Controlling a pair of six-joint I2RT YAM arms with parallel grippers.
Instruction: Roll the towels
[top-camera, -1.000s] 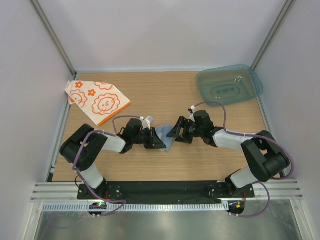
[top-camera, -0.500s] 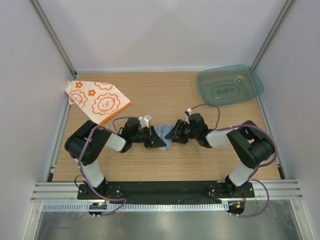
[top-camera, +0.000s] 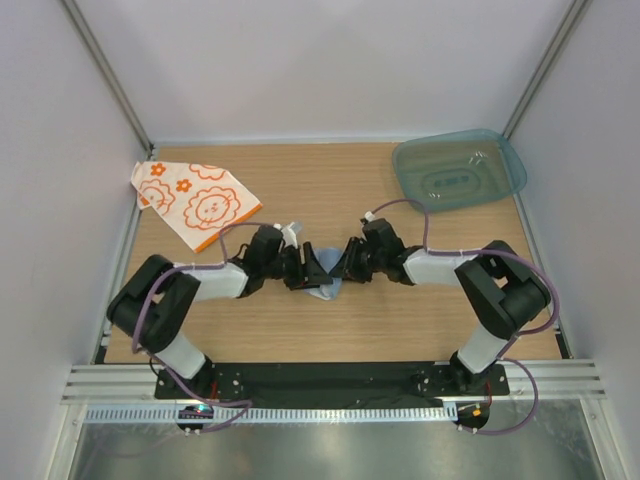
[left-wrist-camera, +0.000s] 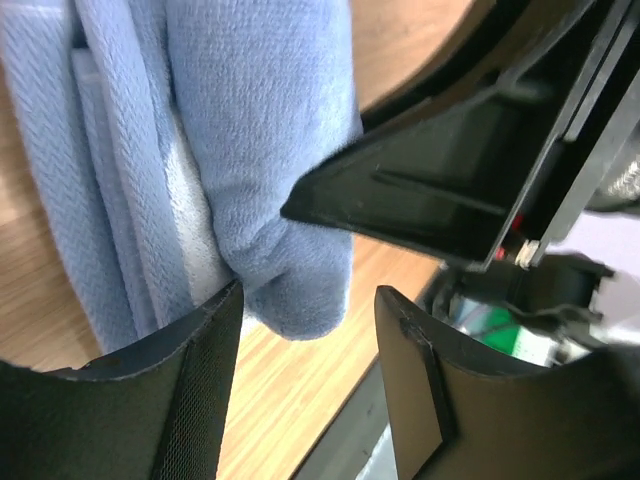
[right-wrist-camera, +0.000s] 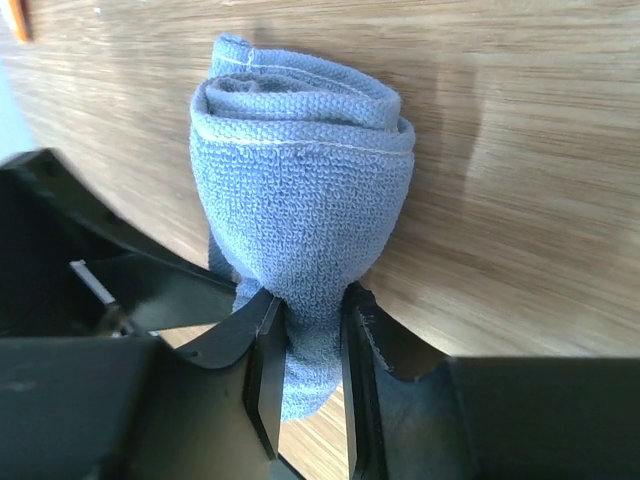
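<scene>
Got one teal tray (top-camera: 460, 168) off in the far-right corner. Only the two arms crowding mid-worktop (top-camera: 400, 320). Two towels: blue towel (right-wrist-camera: 300, 180) there, rolled up thick, pinched at one end by right hand (right-wrist-camera: 305, 340), left hand (left-wrist-camera: 308, 330) spread open at the same end; orange-print towel (top-camera: 195, 203) lying unrolled, far-left.

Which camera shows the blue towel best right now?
The right wrist view: the blue towel shows as a roll, coiled end visible, lower end pinched in the right gripper. The left wrist view gives a cropped close-up of its folds; the top view, only a small sliver.
</scene>
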